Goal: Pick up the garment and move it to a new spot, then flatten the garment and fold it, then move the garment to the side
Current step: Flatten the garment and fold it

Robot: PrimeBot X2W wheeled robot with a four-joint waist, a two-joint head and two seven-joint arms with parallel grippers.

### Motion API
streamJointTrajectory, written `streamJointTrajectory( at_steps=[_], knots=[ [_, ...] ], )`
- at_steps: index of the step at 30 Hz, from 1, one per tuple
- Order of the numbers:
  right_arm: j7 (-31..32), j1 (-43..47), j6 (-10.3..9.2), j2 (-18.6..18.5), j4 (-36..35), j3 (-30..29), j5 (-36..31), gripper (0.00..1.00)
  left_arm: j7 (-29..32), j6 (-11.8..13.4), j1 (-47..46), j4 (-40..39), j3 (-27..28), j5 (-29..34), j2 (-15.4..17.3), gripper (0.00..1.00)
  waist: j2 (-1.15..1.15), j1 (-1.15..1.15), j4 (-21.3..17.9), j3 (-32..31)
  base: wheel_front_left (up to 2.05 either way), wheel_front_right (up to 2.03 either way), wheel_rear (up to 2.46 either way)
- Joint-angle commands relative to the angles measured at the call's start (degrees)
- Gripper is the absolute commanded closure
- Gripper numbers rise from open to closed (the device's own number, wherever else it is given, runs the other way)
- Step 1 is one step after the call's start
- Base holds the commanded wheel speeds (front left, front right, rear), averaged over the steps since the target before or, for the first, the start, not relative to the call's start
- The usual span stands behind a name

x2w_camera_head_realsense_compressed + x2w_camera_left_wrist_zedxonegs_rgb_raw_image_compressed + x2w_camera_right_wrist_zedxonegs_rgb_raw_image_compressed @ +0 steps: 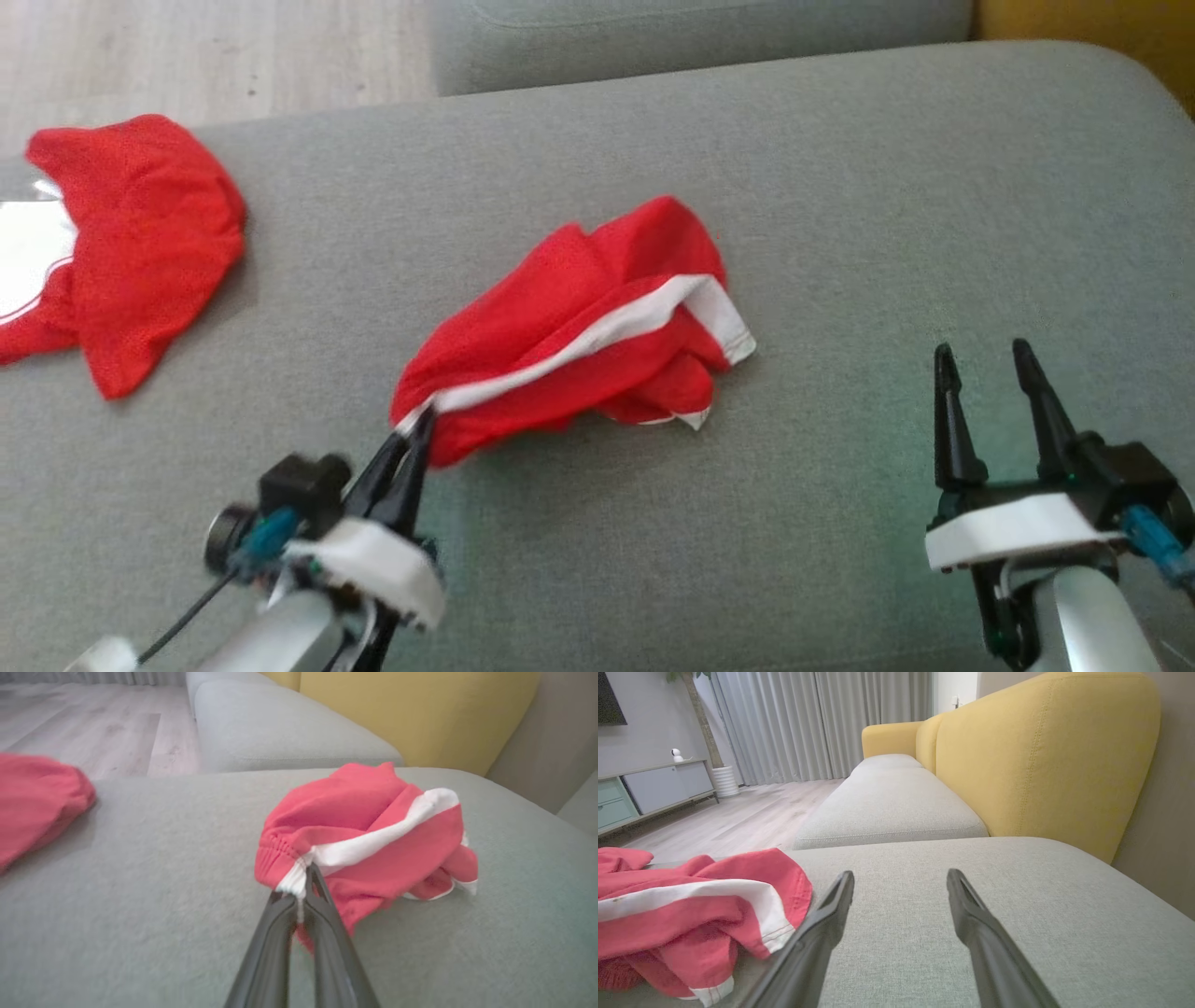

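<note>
You are looking at the red garment [579, 317], which is lying crumpled near the middle of the grey sofa cushion [840, 168]. A white stripe [597, 334] is running along it from its near left corner toward its right end.

Your left gripper [422, 422] is clamping that near left corner. Both dark fingers are pressing together on the gathered waistband where the white stripe is ending. In the left wrist view the fabric is bunching around the fingertips while the rest is resting on the cushion.

Your right gripper [983, 348] is hanging over bare cushion well to the right of the garment, its jaws standing wide apart and gripping nothing. In the right wrist view the garment's hemmed end is lying just beside the finger [822, 924] on that view's left.

A second red garment [140, 243] is lying at the cushion's left edge, well apart from the first. Beyond the cushion another grey seat [892, 807] is stretching away. A yellow backrest [1041, 756] is rising along the right, and a pale wooden floor [187, 56] is showing at the far left.
</note>
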Motion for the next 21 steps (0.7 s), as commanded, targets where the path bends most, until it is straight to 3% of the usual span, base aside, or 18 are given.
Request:
streamJointTrajectory(
  at_steps=[1,8,19,20,21],
  knots=[
    [-0.79,-0.39,0.43,-0.34,-1.61,1.24,-0.57,0.0,-0.29,0.48,-0.91,-1.48,3.4,-1.13,1.92,1.0,0.0,0.01,0.53,-0.33,0.0,0.0,0.0],
    [-0.79,-0.43,0.43,-0.34,-1.24,2.19,-1.26,0.0,-1.42,0.98,0.86,5.99,3.83,-1.37,3.1,1.0,0.0,0.01,0.76,0.03,0.0,0.0,0.0],
    [-0.79,-0.32,0.43,-0.34,-0.41,2.46,-2.18,0.0,-3.47,0.69,-1.87,15.33,3.79,-0.32,-0.69,1.0,0.0,0.01,0.25,-0.12,0.0,0.0,0.0],
    [-0.79,-0.28,0.43,-0.34,-0.36,2.44,-2.21,0.0,-3.72,0.57,-2.05,15.82,3.89,-0.27,-1.12,0.86,0.0,0.01,0.24,-0.2,0.0,0.0,0.0],
    [-0.79,-0.24,0.43,-0.34,-0.31,2.38,-2.24,0.0,-3.99,0.49,-2.19,16.16,4.05,-0.16,-1.51,0.6,0.0,0.01,0.26,-0.27,0.0,0.0,0.0]
  ],
)
